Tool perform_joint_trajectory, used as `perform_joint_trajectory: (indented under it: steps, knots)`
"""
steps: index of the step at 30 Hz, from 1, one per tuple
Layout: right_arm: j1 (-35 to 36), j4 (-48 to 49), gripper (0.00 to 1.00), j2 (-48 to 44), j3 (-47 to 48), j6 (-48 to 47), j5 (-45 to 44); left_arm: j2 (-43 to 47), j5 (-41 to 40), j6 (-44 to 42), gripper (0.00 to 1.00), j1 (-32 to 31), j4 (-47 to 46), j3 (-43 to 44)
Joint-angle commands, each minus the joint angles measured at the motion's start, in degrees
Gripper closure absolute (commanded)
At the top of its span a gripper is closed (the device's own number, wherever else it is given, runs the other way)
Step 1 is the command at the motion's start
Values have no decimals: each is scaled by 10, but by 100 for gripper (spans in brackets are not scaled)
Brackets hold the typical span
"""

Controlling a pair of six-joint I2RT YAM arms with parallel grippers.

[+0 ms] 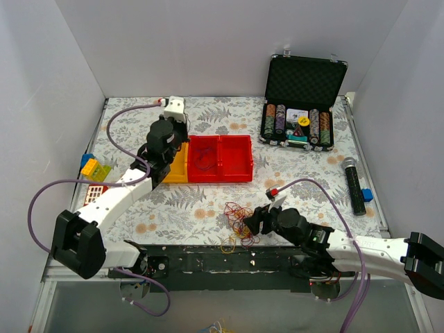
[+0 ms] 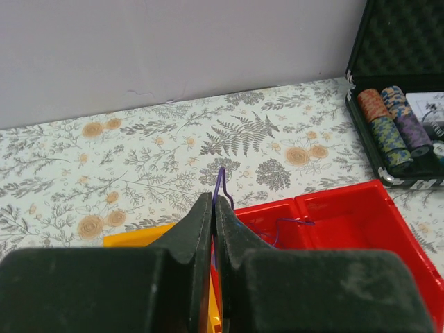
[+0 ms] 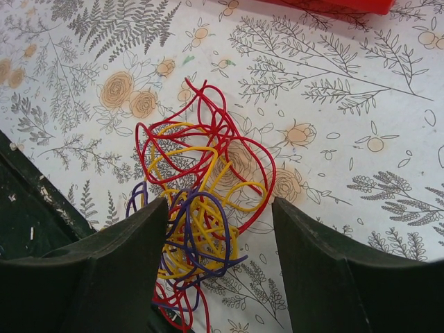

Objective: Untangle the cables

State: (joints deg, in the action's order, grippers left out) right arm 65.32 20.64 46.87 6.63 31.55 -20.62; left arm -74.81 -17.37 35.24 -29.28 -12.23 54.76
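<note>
Right gripper [image 3: 218,208]: jaws apart, 1 finger either side of the near part of the cable tangle [image 3: 198,222]; nothing gripped. Judged placed to take or pin the bundle.
Left gripper [image 2: 214,202]: jaws together, clamped on 1 purple strand [image 2: 222,182] that rises from between the tips.
Table [image 1: 208,118]: floral cover; the tangle lies on it near the front edge, well apart from the bins.
Red bin [image 1: 236,158]: 2 compartments. The left gripper hangs over its left end, beside the yellow bin [image 1: 177,172], judged so the separated strand can drop in. Thin strands lie in the left compartment.
Tangle condition: very thin red, yellow and purple wires, loosely looped and interlaced. Red loops lie outermost; yellow and purple bunch nearer the fingers.
Progress: judged partial; most of the bundle is not yet separated.
</note>
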Motion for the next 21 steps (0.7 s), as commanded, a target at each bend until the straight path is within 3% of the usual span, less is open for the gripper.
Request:
perform_joint_trajectory:
  steps: [1,13,21]
  knots:
    - [3,5,30,1,7,1,1,42,33,95,100,32,40,26]
    - [3,-32,31,-21,21,-12,21,32,101,162,100,70,77,62]
    - [3,-194,29,-47,114,15,114,17,132,175,100,97,44,126]
